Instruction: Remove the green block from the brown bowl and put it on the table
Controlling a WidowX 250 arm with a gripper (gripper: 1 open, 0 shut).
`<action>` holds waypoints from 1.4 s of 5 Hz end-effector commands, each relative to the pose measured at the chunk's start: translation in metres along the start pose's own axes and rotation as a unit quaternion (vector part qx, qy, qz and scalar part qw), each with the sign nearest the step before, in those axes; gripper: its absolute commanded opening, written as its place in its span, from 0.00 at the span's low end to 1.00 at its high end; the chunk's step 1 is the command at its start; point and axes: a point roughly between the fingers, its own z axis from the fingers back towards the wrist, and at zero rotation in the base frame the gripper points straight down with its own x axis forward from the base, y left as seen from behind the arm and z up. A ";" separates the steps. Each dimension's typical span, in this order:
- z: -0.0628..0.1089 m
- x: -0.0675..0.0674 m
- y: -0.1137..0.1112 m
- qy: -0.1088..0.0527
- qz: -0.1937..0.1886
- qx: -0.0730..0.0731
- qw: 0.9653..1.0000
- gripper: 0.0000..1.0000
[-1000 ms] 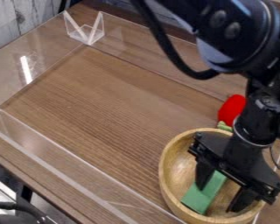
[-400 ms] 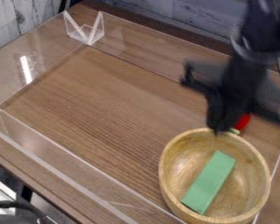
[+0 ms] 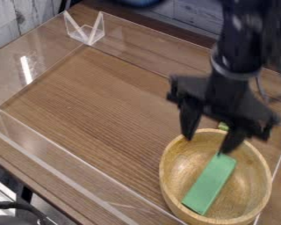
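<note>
At the far left, low clear walls (image 3: 38, 145) edge the table (image 3: 96, 97), its brown wood grain running bare across the left and middle of the view. A small clear folded stand (image 3: 84, 28) sits near the back left corner, just inside the wall. Right of centre, the black arm (image 3: 251, 39) comes down from the top edge, blurred, and ends in the gripper (image 3: 223, 125), which points down and hangs above the back rim of the bowl (image 3: 175, 176). Its jaws stand spread apart with nothing between them; one finger (image 3: 192, 117) shows to the left and another to the right, both clear of the bowl's contents. The bowl, round and light tan with a thick rim, sits in the lower right corner, partly cut by the frame's edge. The block (image 3: 210, 185), flat and bright green, lies inside the bowl on its floor, its long side running diagonally from lower left up to upper right, the upper end reaching toward the rim beneath the gripper. The gripper does not touch the block.
</note>
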 end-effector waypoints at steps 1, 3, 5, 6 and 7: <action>-0.005 0.001 -0.016 -0.011 0.000 -0.014 1.000 1.00; -0.013 0.001 -0.026 -0.003 0.006 -0.019 1.000 0.00; 0.024 0.016 0.015 -0.038 -0.031 -0.030 0.998 0.00; 0.034 0.019 0.030 -0.045 0.002 -0.031 0.999 0.00; 0.023 0.013 0.027 -0.036 0.017 -0.026 0.999 1.00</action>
